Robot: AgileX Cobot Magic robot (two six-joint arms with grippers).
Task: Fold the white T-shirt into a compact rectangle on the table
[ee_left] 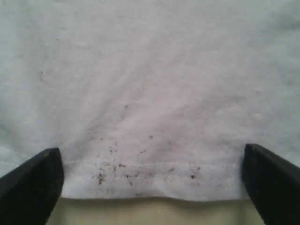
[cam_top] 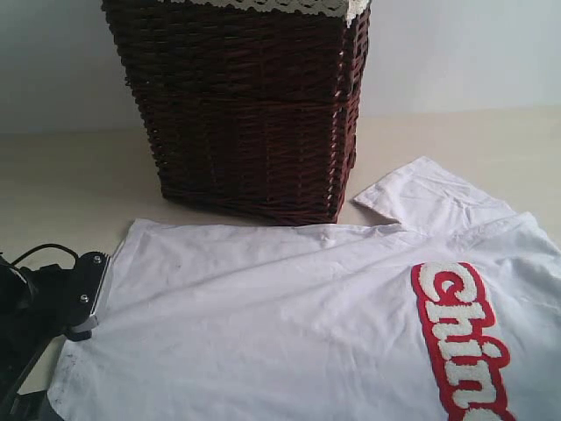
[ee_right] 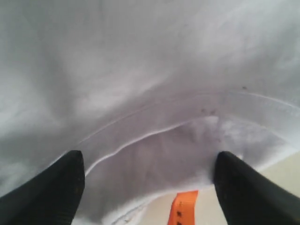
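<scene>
Fabric of the white T-shirt (cam_top: 289, 324) lies spread front-up on the worktop (cam_top: 70, 184) in the exterior view. Its red-edged lettering (cam_top: 460, 338) faces up and 1 sleeve (cam_top: 429, 197) reaches toward a dark wicker basket (cam_top: 250, 105) with lace trim (cam_top: 280, 7). The black left arm (cam_top: 53, 298) sits at the shirt's edge; the right arm is out of frame.

In the left wrist view, the left fingers (ee_left: 33, 183) stand wide apart and hold nothing. The stitched hem (ee_left: 154, 180), dotted with dark specks (ee_left: 112, 150), runs across the gap between the 2 tips. The shirt stretches beyond them, and a strip of worktop shows on the near side.

In the right wrist view, the right fingers (ee_right: 51, 187) are also spread wide and empty. The neck opening (ee_right: 168, 154) lies between them, with the orange tag (ee_right: 183, 206) in the gap.
</scene>
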